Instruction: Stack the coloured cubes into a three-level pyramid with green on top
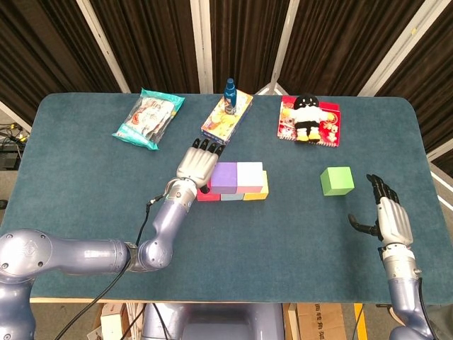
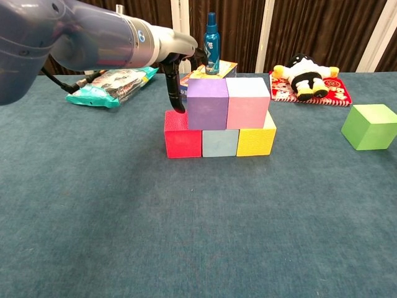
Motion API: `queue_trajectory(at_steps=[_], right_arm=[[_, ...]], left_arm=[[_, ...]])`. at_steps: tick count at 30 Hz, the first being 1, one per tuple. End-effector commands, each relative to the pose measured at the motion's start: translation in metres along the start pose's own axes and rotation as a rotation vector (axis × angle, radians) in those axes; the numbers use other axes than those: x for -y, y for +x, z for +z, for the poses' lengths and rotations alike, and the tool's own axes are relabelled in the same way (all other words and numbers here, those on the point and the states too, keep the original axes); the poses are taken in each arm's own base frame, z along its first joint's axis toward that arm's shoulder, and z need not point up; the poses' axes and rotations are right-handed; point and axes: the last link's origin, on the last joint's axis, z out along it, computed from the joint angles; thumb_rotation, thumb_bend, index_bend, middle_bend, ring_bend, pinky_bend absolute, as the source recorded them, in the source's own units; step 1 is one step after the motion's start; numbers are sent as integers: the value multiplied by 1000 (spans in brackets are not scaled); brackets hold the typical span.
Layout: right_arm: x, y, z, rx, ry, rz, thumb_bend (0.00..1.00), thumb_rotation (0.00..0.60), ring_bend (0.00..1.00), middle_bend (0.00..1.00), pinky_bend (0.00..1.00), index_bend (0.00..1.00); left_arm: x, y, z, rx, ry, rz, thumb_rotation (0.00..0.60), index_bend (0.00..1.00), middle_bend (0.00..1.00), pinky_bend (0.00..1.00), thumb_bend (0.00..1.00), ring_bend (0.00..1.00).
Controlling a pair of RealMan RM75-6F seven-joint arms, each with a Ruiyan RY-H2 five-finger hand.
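Note:
A red cube (image 2: 183,135), a pale blue cube (image 2: 219,142) and a yellow cube (image 2: 255,139) form a row on the table. On them sit a purple cube (image 2: 207,103) and a pink cube (image 2: 247,102), side by side. My left hand (image 1: 197,163) hovers just left of the purple cube, fingers extended, one fingertip (image 2: 178,105) hanging down beside the cube's left face, holding nothing. The green cube (image 1: 337,180) lies alone to the right. My right hand (image 1: 386,214) stays open, near the table's right front, a short way from the green cube.
A snack bag (image 1: 148,117) lies at the back left. A blue bottle (image 1: 229,95) stands on a colourful box (image 1: 226,117) behind the stack. A plush toy (image 1: 308,117) lies on a red packet (image 1: 328,127) at the back right.

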Motion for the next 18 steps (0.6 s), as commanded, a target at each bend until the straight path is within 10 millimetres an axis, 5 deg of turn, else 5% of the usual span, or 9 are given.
queue_trajectory(at_steps=[1, 18], right_arm=[[0, 0, 0, 0, 0, 1, 343, 600, 0, 0, 0, 0], [-2, -1, 1, 1, -7, -8, 343, 600, 0, 0, 0, 0]], left_arm=[[2, 0, 0, 1, 4, -5, 600, 0, 67, 50, 197, 1], [9, 4, 7, -24, 22, -15, 600, 0, 69, 51, 199, 1]])
